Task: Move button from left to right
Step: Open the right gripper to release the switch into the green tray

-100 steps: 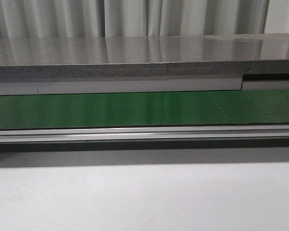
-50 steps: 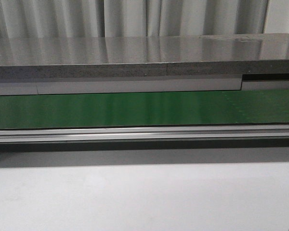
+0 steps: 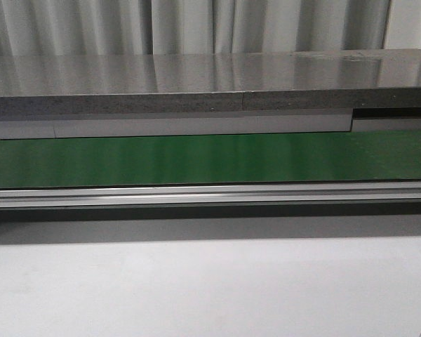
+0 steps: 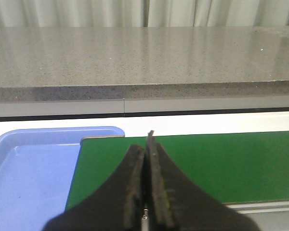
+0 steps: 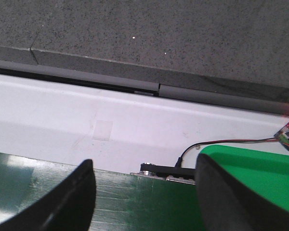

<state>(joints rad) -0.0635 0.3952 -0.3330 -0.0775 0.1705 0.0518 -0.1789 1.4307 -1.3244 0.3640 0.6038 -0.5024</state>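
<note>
The button is not in any view. The green conveyor belt (image 3: 210, 160) runs across the front view and is bare. Neither gripper shows in the front view. In the left wrist view my left gripper (image 4: 147, 144) is shut with nothing between its black fingers, above the belt's end (image 4: 192, 163) next to a blue tray (image 4: 29, 178). In the right wrist view my right gripper (image 5: 144, 183) is open and empty, its fingers (image 5: 67, 202) wide apart over the dark green belt (image 5: 144, 207).
A grey stone ledge (image 3: 210, 81) runs behind the belt, with an aluminium rail (image 3: 210, 195) in front of it and a white tabletop (image 3: 210, 288) nearer. In the right wrist view a green bin (image 5: 260, 168), a black bracket (image 5: 164, 169) and red-black wires (image 5: 241, 142) sit by the belt's end.
The faint texture on the belt's right part has passed out of sight, so the belt surface appears to be running. My right gripper has risen and moved sideways.
</note>
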